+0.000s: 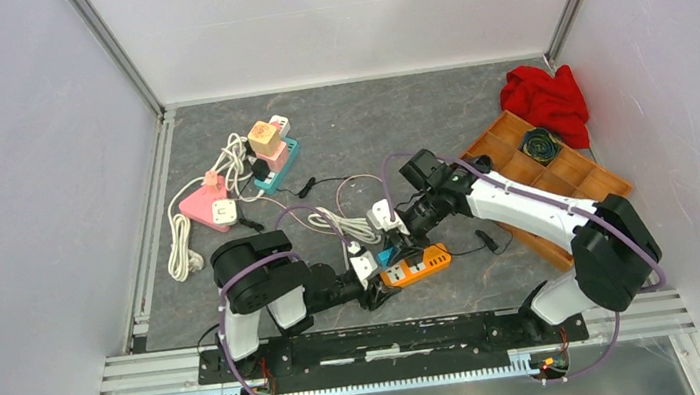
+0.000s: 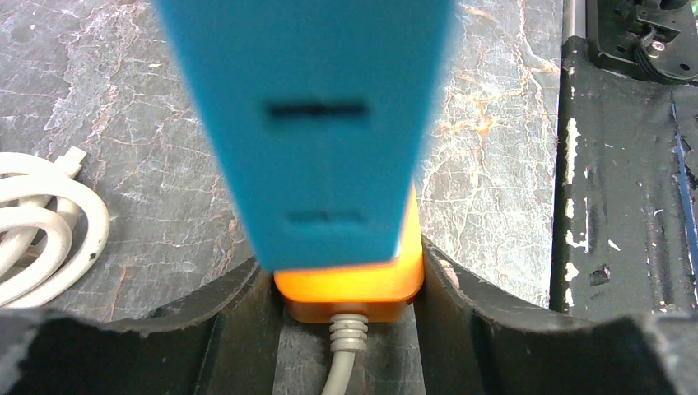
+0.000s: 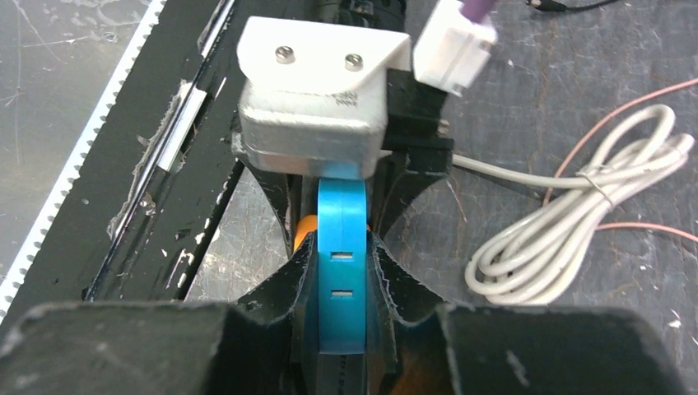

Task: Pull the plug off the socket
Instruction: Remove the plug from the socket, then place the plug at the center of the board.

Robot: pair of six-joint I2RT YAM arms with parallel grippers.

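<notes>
An orange power strip [image 1: 421, 266] lies on the grey table near the front, with a blue plug [image 1: 392, 254] at its left end. My left gripper [image 1: 379, 291] is shut on the strip's cable end; in the left wrist view the orange strip [image 2: 349, 290] sits between both fingers with the blue plug [image 2: 309, 123] above it. My right gripper [image 1: 400, 245] is shut on the blue plug [image 3: 341, 271], its black fingers pressed on both flat sides. Whether the prongs are still in the socket is hidden.
A coiled white cable [image 1: 354, 225] lies just behind the strip, also in the right wrist view [image 3: 568, 239]. A pink socket [image 1: 208, 204] and a teal socket with stacked adapters [image 1: 273, 150] stand back left. A wooden tray [image 1: 550, 173] and a red cloth [image 1: 546, 101] are at right.
</notes>
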